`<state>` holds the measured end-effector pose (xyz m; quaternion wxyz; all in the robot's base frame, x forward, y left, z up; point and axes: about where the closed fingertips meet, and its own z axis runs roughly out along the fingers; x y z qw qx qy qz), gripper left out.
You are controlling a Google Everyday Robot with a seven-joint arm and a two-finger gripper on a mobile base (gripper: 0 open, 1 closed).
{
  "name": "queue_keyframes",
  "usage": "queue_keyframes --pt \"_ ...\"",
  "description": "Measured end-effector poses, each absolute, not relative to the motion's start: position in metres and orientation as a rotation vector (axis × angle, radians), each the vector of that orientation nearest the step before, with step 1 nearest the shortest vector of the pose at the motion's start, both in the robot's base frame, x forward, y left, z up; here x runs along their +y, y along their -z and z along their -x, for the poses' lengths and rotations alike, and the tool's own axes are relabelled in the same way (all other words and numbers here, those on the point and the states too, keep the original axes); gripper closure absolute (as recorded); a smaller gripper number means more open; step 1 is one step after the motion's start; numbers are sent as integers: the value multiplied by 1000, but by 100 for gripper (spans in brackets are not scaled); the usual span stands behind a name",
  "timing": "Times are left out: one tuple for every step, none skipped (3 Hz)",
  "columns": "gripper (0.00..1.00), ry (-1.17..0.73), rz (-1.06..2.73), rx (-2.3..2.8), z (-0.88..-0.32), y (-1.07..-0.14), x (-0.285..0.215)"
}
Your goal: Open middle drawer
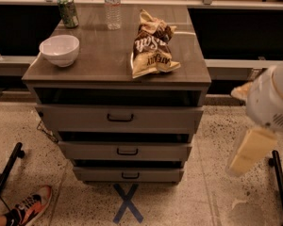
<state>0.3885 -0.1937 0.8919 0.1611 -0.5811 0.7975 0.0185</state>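
The grey wood-grain cabinet (108,60) has three drawers stacked in its front. The middle drawer (85,151) sits between the taller top drawer (75,118) and the shorter bottom drawer (99,174). Its small black bar handle (127,151) is at the centre of its front, and the front lies in step with the other two. My gripper (249,150) hangs below the white arm (269,102) at the right edge, to the right of the cabinet at about middle-drawer height, apart from the cabinet and touching nothing.
On the cabinet top stand a white bowl (59,49), a green can (67,11), a water bottle (112,0) and a crumpled chip bag (151,44). A blue tape X (127,202) marks the floor in front. A shoe (30,204) and black legs (7,173) are at the left, and a black bar (280,187) at the right.
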Motion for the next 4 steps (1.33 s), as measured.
queue_keyframes --pt "0 -78 1660 2320 -378 -857 -197" --pt "0 -81 1665 2322 -377 -857 -197" --pt "0 -162 1632 2311 -381 -841 -189" --pt "0 -302 1579 2291 -387 -800 -164"
